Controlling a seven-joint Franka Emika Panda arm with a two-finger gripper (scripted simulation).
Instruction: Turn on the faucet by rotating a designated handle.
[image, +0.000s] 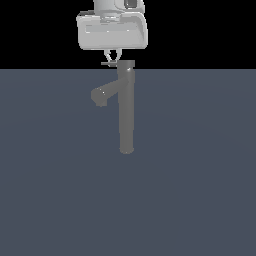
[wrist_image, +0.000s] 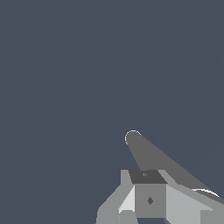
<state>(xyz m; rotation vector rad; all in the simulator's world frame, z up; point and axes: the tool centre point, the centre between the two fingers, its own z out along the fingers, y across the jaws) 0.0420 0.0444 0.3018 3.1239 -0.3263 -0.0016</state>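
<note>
No writing or brand is seen. Gripper (image: 112, 56) is held just above handle (image: 108, 63), at faucet (image: 126, 107) top cap, exterior view's left; finger spacing can't be told. Faucet is stood upright, mid-scene.

We only get the bottom chunk of the arm (image: 112, 27) in the exterior view; the rest runs off the top edge. The gripper (image: 112, 56) is tiny there, so we can't tell how its jaws stand around the handle (image: 108, 63). In the wrist view it's cut off by the edge.
</note>
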